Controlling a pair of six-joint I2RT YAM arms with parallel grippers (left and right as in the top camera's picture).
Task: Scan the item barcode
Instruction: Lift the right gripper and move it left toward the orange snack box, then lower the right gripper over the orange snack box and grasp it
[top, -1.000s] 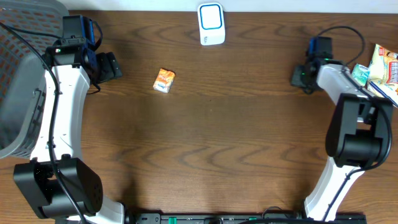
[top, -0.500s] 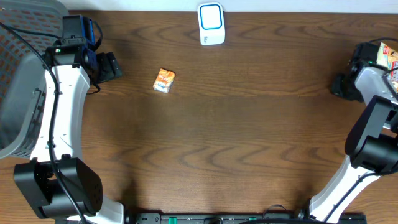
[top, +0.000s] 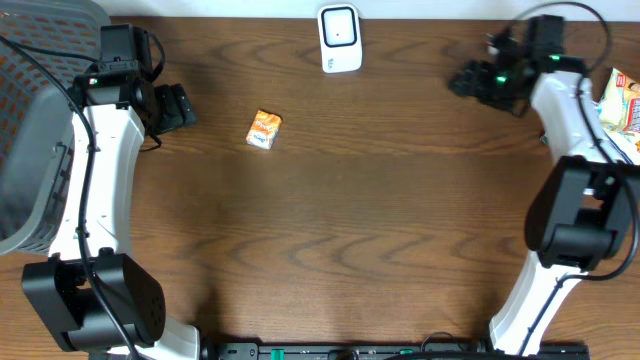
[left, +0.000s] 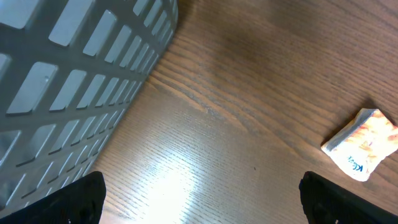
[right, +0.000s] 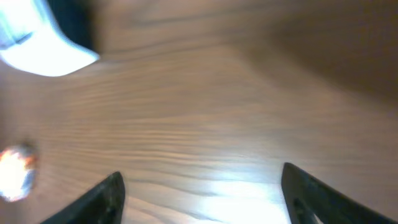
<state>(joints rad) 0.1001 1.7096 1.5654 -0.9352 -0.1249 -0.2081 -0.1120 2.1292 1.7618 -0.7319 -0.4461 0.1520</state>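
A small orange packet (top: 265, 129), the item, lies flat on the wooden table, left of centre. The white barcode scanner (top: 340, 38) stands at the back edge. My left gripper (top: 182, 107) is open and empty, to the left of the packet. In the left wrist view the packet (left: 362, 144) lies ahead to the right of the gripper (left: 200, 205). My right gripper (top: 462, 80) hovers open and empty at the back right, pointing left. Its blurred wrist view shows the scanner (right: 37, 43) at top left, the packet (right: 15, 171) at the left edge and the spread gripper (right: 205, 196).
A grey slatted basket (top: 30, 130) fills the left edge of the table, and its wall (left: 74, 62) rises close to my left gripper. Several snack packets (top: 622, 100) lie at the far right edge. Bare wood stretches between the orange packet and the scanner.
My right arm swung out to the right edge, then back and leftward toward the scanner side, and its jaws went from shut to open. The left arm and the orange packet stayed still.
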